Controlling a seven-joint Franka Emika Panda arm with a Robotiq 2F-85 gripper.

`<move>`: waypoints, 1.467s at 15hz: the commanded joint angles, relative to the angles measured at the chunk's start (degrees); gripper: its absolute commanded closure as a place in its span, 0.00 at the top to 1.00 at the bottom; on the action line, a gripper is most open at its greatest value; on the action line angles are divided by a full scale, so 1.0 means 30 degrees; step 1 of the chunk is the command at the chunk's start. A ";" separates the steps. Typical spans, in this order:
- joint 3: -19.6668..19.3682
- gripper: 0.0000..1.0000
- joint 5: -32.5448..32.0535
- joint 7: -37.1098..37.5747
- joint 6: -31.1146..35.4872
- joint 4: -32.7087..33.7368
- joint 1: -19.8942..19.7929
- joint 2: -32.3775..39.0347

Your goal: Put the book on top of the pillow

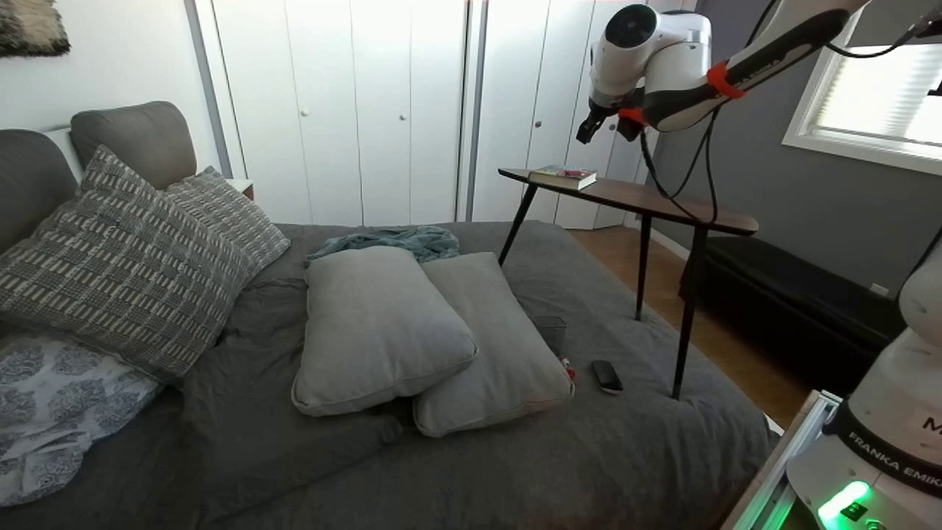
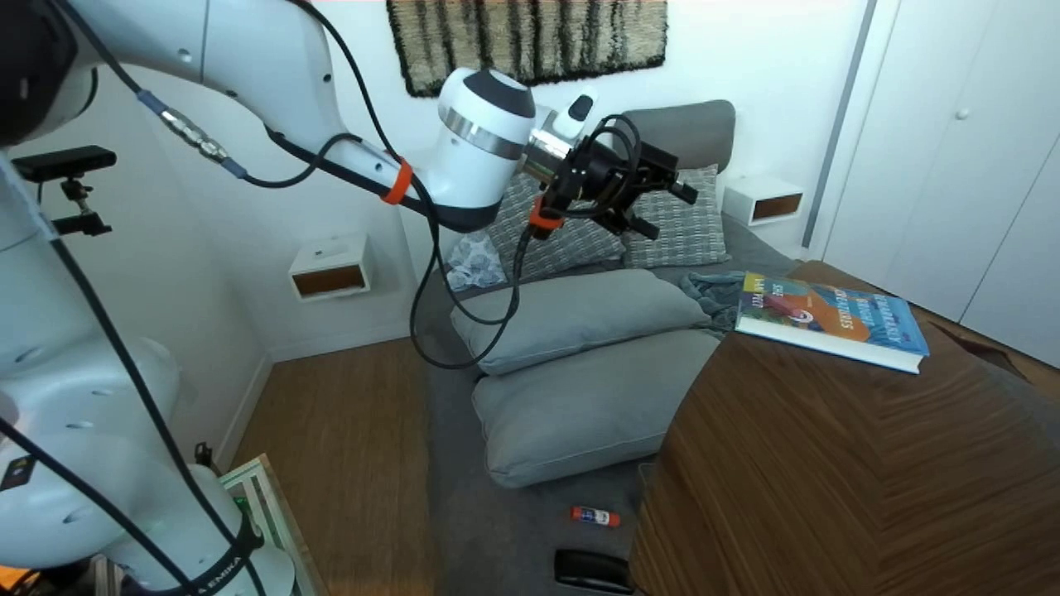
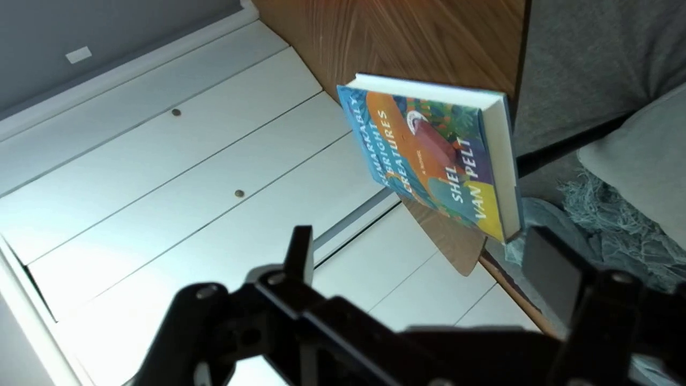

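Observation:
The book [image 1: 563,177] lies flat near the end of the wooden table. Its colourful cover faces up in an exterior view [image 2: 832,319] and in the wrist view [image 3: 429,153]. Two plain light-grey pillows lie overlapping on the bed: the upper pillow [image 1: 383,327] rests partly on the lower pillow [image 1: 497,350]. Both show in an exterior view too [image 2: 596,406], and part of a pillow [image 3: 656,155] shows at the right of the wrist view. My gripper [image 1: 607,135] is open and empty, above the table and apart from the book; its fingers [image 3: 422,231] are wide apart.
The table [image 2: 828,463] has thin dark legs and stands over the bed's edge. A teal blanket [image 1: 401,239] lies behind the pillows. Checked pillows [image 1: 132,258] lean at the headboard. A glue stick [image 2: 595,516] and a black case [image 1: 606,376] lie on the bed near the table.

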 commanded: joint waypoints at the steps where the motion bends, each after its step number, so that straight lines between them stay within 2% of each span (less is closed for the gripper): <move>1: -0.0751 1.00 -0.3159 0.3278 -0.1464 0.2834 0.2242 0.3021; 3: -0.0978 1.00 -0.3381 0.3261 -0.2151 0.4221 0.2979 0.4602; 5: -0.1272 1.00 -0.3446 0.2047 -0.2558 0.5805 0.3364 0.6247; 9: -0.1964 1.00 -0.3146 -0.1221 -0.2493 0.8816 0.3379 0.9244; 12: -0.2355 1.00 -0.3023 -0.1925 -0.2839 1.0785 0.3607 1.1217; 13: -0.2344 1.00 -0.2678 -0.2169 -0.2885 1.1182 0.3620 1.1684; 14: -0.2376 1.00 -0.2652 -0.1587 -0.2266 0.9428 0.3415 1.0271; 19: -0.2410 1.00 -0.2627 -0.1713 -0.2514 1.0742 0.3574 1.1544; 22: -0.2515 1.00 -0.2523 -0.0751 -0.3265 1.1987 0.3813 1.3053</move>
